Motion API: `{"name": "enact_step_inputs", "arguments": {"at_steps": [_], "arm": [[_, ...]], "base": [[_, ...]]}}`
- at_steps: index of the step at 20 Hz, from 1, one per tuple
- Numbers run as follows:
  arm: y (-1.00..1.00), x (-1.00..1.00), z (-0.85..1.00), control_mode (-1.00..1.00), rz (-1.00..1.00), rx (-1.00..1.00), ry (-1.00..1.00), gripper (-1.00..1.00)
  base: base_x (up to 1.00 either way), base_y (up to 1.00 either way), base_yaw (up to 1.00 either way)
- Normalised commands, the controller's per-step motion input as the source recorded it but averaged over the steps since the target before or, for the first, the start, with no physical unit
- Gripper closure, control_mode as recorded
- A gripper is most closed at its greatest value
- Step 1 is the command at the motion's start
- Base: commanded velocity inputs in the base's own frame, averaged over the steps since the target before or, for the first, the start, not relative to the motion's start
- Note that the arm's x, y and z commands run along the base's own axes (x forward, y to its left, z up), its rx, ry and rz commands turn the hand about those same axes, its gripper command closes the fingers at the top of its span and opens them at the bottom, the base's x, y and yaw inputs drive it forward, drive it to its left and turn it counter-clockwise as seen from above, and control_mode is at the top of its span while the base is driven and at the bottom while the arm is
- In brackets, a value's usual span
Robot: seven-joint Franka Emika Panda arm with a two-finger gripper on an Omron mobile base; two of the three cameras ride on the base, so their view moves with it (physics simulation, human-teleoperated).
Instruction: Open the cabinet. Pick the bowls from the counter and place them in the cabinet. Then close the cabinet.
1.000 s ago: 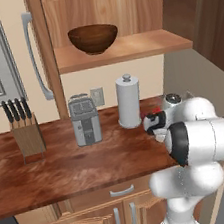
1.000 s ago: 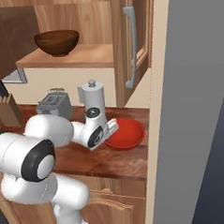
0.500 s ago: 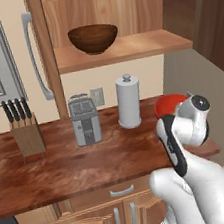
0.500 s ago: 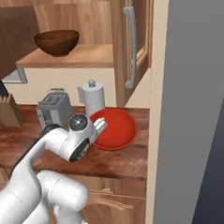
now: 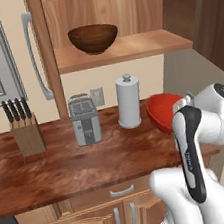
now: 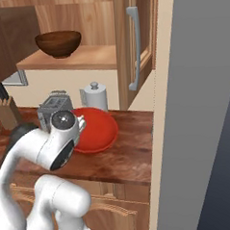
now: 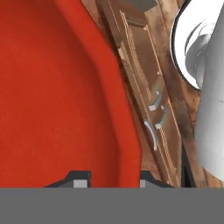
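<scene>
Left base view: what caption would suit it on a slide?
Red bowl lifted off the counter beside the paper towel roll; wooden bowl already shelved in the cabinet.

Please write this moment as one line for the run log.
cabinet: open | wooden bowl: on shelf | red bowl: tilted, lifted off counter | gripper: gripping red bowl

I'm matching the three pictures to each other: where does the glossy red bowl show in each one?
Left base view: glossy red bowl right of centre, beside the white paper towel roll.
Right base view: left of centre, just in front of the same roll.
Hand view: it covers the left half.
</scene>
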Motion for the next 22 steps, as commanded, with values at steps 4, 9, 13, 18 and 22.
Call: {"name": "enact_step_inputs", "arguments": {"at_steps": [4, 9, 13, 18, 22], "arm": [[0.00, -1.00, 0.95, -1.00, 0.08, 0.00, -0.44, 1.00], [0.23, -1.00, 0.93, -1.00, 0.13, -0.08, -0.68, 1.00], [0.32, -0.70, 0.79, -1.00, 0.12, -0.15, -0.38, 1.00], [0.37, -0.36, 0.65, -1.00, 0.02, -0.17, -0.31, 1.00], [0.00, -0.03, 0.43, -1.00, 0.00, -0.02, -0.06, 1.00]], "base": [[0.00, 0.00, 0.00], [0.00, 0.00, 0.00], [0.00, 0.00, 0.00], [0.00, 0.00, 0.00], [0.00, 0.00, 0.00]]}}
